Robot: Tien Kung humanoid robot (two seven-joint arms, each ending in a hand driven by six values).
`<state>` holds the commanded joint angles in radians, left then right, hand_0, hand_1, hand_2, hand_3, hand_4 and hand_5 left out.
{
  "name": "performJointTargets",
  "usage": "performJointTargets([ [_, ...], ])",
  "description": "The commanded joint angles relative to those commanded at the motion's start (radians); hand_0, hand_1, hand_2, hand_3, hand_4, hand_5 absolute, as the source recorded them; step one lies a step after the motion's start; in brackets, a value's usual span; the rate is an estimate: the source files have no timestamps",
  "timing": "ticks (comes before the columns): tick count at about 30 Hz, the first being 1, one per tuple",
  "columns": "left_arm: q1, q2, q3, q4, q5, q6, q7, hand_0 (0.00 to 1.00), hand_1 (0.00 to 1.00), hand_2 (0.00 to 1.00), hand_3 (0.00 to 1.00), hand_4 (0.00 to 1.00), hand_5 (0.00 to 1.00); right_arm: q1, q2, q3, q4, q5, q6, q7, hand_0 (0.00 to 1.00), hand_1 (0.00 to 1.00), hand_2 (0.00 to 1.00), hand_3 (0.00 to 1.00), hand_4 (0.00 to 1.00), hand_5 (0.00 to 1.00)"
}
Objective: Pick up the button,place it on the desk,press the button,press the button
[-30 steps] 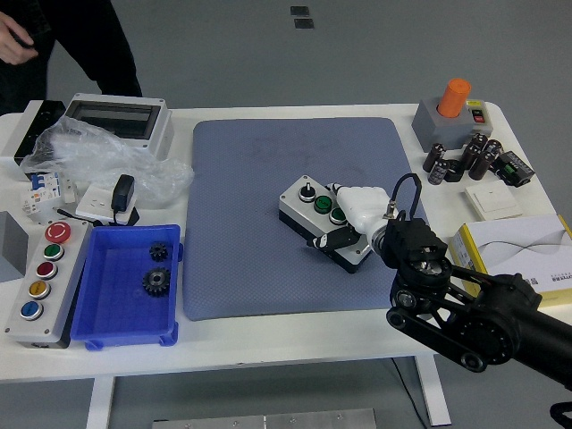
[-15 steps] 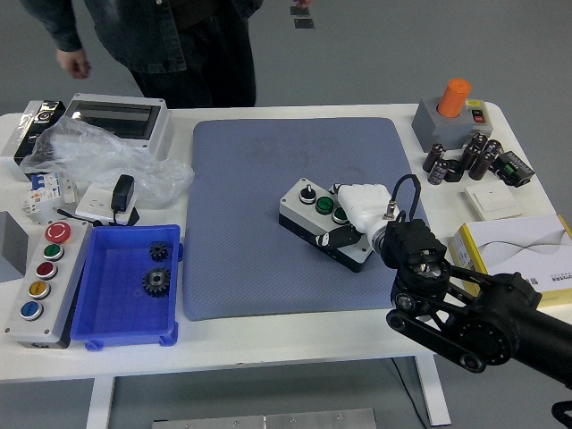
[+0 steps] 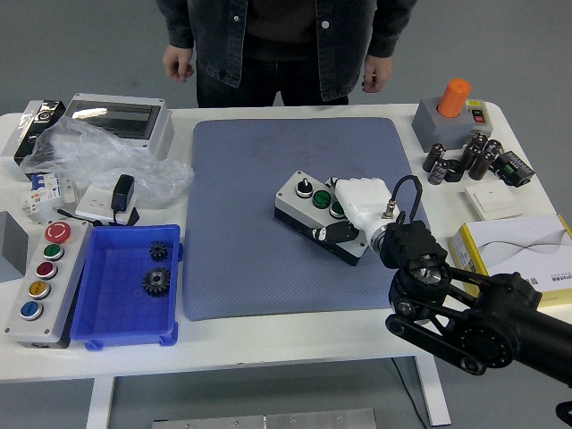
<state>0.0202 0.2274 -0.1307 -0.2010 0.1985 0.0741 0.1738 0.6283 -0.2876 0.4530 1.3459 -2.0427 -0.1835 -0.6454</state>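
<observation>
The button box is grey on a black base, with a black knob and green buttons on top. It lies on the blue-grey mat, right of the mat's middle. My right hand, white with dark fingertips, comes in from the lower right. Its fingers are curled over the box's right end, and the thumb presses on the box's near side. The right end of the box is partly hidden under the hand. My left arm is out of view.
A person stands at the far edge with hands hanging free. A blue bin with gears, a coloured button panel and a plastic bag are at the left. An orange-topped switch, capacitors and a yellow-edged box are at the right.
My right hand has shifted the button box slightly left and away across the mat. The person has walked from the far left corner to the middle of the far side.
</observation>
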Motion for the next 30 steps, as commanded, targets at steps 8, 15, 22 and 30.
performJointTargets([
  [8,-0.003,-0.001,-0.002,0.000,0.003,0.003,-0.002,0.671,0.688,0.624,0.640,0.605,0.364,0.098,-0.081,-0.150,0.062,0.001,-0.092,0.127,0.197,0.487,0.428,0.382,0.577,0.002],
  [15,-0.006,0.001,0.002,0.001,0.001,0.004,-0.001,0.672,0.689,0.624,0.641,0.608,0.373,0.191,-0.128,-0.283,0.080,0.031,-0.149,0.290,0.313,0.517,0.433,0.383,0.598,0.007],
  [22,-0.007,0.000,0.004,0.000,-0.001,0.005,-0.001,0.672,0.690,0.625,0.642,0.609,0.374,0.232,-0.121,-0.328,0.013,0.042,-0.184,0.412,0.431,0.538,0.440,0.385,0.558,0.002],
  [30,-0.007,0.001,0.006,0.000,0.001,0.006,-0.002,0.671,0.690,0.626,0.643,0.609,0.375,0.259,-0.095,-0.368,-0.084,0.040,-0.207,0.488,0.527,0.575,0.450,0.387,0.526,0.002],
])
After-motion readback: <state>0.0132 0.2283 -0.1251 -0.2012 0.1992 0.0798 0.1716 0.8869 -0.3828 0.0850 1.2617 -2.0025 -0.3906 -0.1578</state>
